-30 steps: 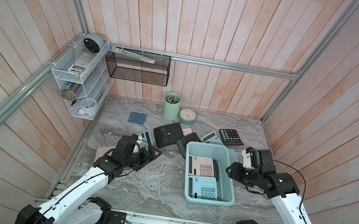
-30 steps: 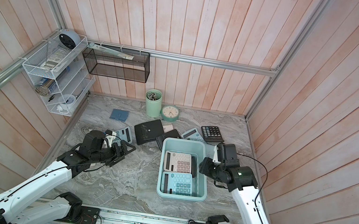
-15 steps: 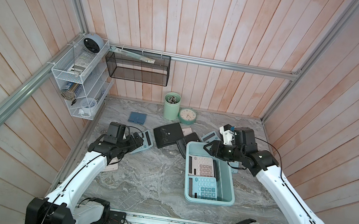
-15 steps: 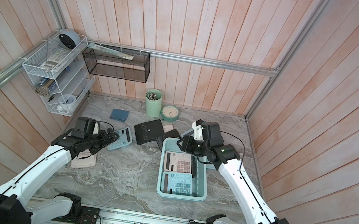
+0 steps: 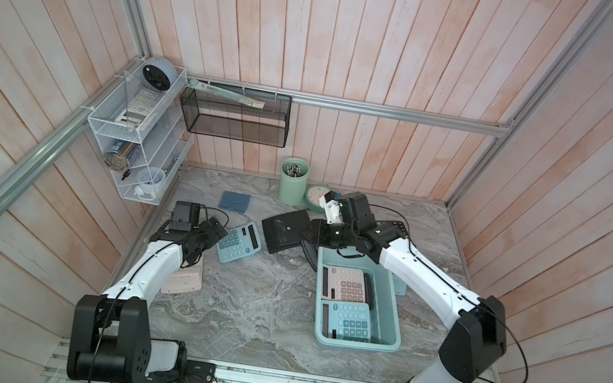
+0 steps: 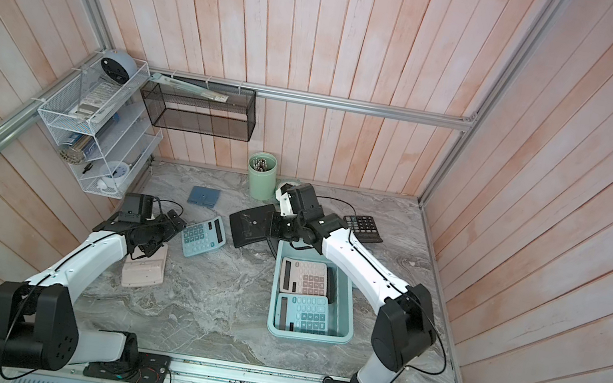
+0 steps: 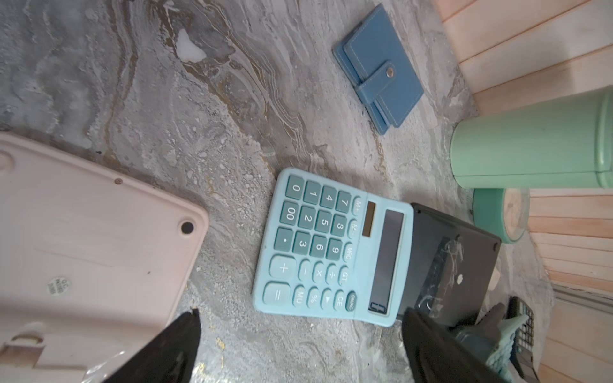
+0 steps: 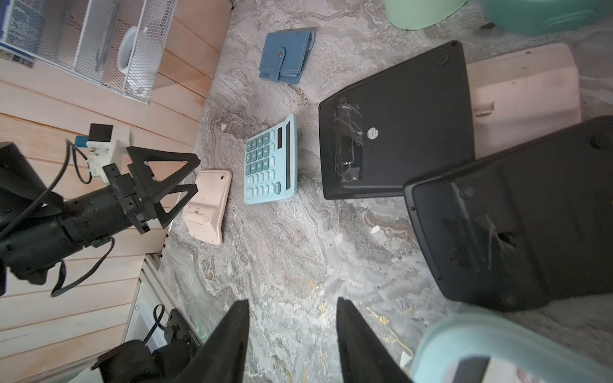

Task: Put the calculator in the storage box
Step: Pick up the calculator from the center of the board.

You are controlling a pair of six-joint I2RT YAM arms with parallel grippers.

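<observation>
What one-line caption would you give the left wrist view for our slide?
Open left claw poised at a face-up blue calculator, beside an overturned pink calculator.

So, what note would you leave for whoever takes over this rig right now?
Left gripper: open, empty, hovering close to the loose blue calculator, which lies face up on the table.
Right gripper: open, empty, above the table by the storage box's far end, near a face-down black calculator.
Done: a pink calculator and a second blue calculator lie face up in the box.
Left: the loose blue one, the black one, a face-down pink calculator beneath the left arm and a face-up black calculator farther back are outside the box.
</observation>
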